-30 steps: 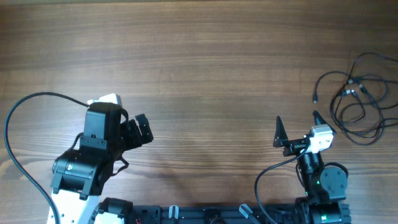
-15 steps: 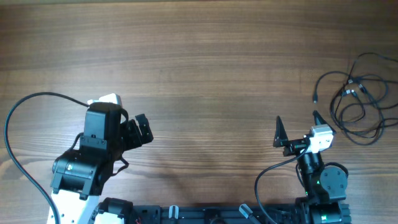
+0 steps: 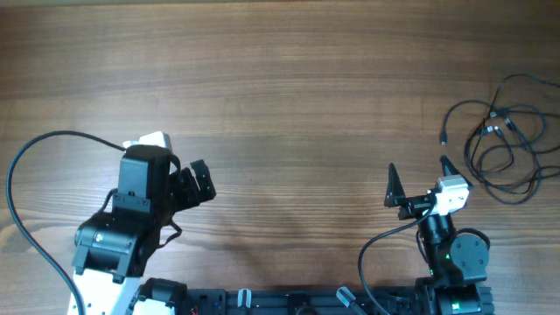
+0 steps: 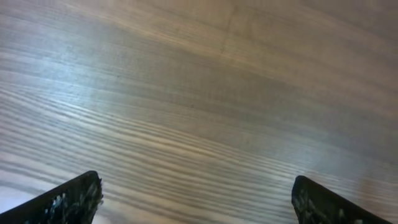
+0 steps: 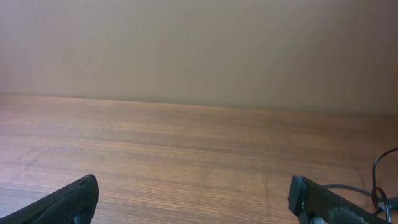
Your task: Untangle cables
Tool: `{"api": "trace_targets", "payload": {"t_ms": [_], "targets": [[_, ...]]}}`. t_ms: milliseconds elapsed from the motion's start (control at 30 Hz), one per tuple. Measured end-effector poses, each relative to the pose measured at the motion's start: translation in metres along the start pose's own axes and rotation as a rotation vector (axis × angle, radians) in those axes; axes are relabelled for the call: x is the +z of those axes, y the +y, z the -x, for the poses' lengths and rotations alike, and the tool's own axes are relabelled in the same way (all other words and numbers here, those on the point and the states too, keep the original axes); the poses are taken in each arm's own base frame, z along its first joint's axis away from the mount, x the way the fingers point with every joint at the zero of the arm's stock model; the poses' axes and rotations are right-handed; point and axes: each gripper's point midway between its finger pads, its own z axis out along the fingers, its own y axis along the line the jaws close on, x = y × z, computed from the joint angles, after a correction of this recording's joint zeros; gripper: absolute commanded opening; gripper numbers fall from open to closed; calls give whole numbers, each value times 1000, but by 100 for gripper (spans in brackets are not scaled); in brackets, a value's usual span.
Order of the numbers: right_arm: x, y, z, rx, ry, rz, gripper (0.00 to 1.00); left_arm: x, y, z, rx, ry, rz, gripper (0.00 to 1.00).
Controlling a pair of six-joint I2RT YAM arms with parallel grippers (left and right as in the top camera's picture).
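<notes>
The cables (image 3: 506,140) are thin black cords lying in loose, overlapping loops at the table's far right edge, with a small plug end (image 3: 443,138) pointing toward the front. A bit of one loop (image 5: 380,182) shows at the lower right of the right wrist view. My right gripper (image 3: 418,171) is open and empty. It sits below and to the left of the cables, apart from them. My left gripper (image 3: 194,185) is far off at the lower left, open, with only bare wood between its fingers (image 4: 73,199).
The wooden table (image 3: 280,87) fills the overhead view. A thick black arm wire (image 3: 35,149) arcs round the left arm's base. Another arm wire (image 3: 376,245) curves beside the right arm's base. A beige wall (image 5: 199,43) stands beyond the table's far edge.
</notes>
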Motion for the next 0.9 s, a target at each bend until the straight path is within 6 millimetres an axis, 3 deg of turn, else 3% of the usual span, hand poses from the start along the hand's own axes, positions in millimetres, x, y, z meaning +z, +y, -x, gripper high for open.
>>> {"api": "trace_targets", "payload": {"t_ms": [200,233,400,567,900], "targets": [[0,0,0,0,-1,0,100,1,5,15,-63,-216,-86,100],[0,0,0,0,0,0,100,3,13,9,-81,-250,-94,100],[0,0,0,0,-1,0,100,6,19,12,-118,-458,-190,100],[0,0,0,0,0,0,100,-5,22,24,-129,-676,-263,100],[0,0,0,0,-1,0,100,-15,25,33,-117,-929,-348,100]]}}
